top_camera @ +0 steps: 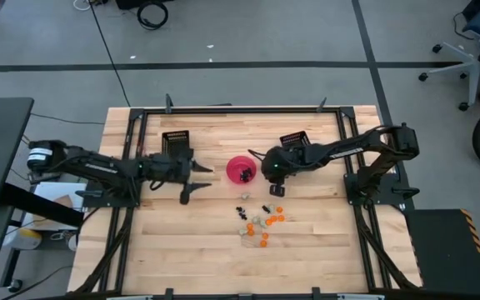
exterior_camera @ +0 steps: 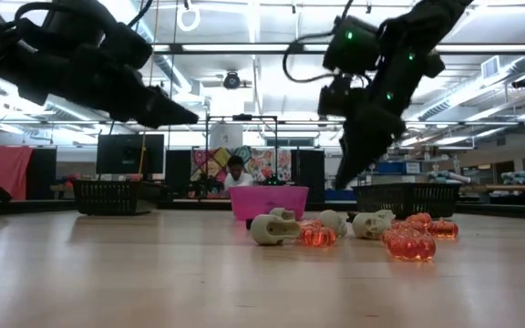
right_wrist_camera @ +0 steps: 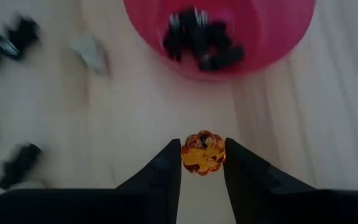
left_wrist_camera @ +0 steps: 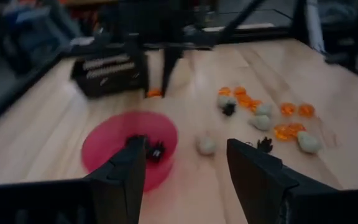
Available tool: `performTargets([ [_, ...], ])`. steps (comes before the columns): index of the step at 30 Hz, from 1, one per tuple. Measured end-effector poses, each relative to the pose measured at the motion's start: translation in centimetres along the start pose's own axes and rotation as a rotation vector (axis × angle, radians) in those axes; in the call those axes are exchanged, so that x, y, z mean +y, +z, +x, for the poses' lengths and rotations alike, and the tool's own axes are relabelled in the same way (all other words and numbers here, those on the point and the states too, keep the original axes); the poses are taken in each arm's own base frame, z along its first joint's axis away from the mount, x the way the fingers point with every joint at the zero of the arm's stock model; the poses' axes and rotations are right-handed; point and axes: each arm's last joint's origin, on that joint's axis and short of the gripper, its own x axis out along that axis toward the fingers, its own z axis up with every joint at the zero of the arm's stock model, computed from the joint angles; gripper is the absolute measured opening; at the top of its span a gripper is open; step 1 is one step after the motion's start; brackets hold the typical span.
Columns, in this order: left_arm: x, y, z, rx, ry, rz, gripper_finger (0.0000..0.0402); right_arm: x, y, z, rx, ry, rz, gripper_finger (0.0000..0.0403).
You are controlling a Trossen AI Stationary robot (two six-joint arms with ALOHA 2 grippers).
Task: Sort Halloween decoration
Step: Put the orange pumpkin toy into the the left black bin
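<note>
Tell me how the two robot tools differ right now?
The right tool is pinched shut on a small orange pumpkin trinket; the left tool stands open and empty. The right tool points down at the table just beside the pink bowl; the left tool hovers on the bowl's other side, reaching sideways. Both are dark, two-fingered, and above the wooden table.

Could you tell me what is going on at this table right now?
The right tool is pinching a small orange pumpkin trinket between its fingers, just beside the pink bowl, which already holds several black trinkets. More orange, black and whitish trinkets lie loose on the wooden table. The left tool hangs open near the bowl, holding nothing.
</note>
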Motion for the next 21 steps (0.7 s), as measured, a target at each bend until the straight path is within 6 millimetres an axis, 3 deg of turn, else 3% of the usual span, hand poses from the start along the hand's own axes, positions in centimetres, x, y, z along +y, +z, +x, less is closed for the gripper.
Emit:
performTargets([
  [3,-0.9,-0.1,0.9,-0.038,0.024,0.132,0.0194,0.4,0.9,-0.9,-0.086,0.055,0.032,0.0109],
  [9,-1.8,0.1,2.8,-0.042,0.09,0.304,0.0194,1.5,1.5,-0.4,-0.146,0.196,0.037,0.0109],
  [21,-2.3,2.8,11.4,0.182,-0.087,0.521,0.0194,2.4,1.6,1.2,-0.155,0.329,0.023,0.0109],
])
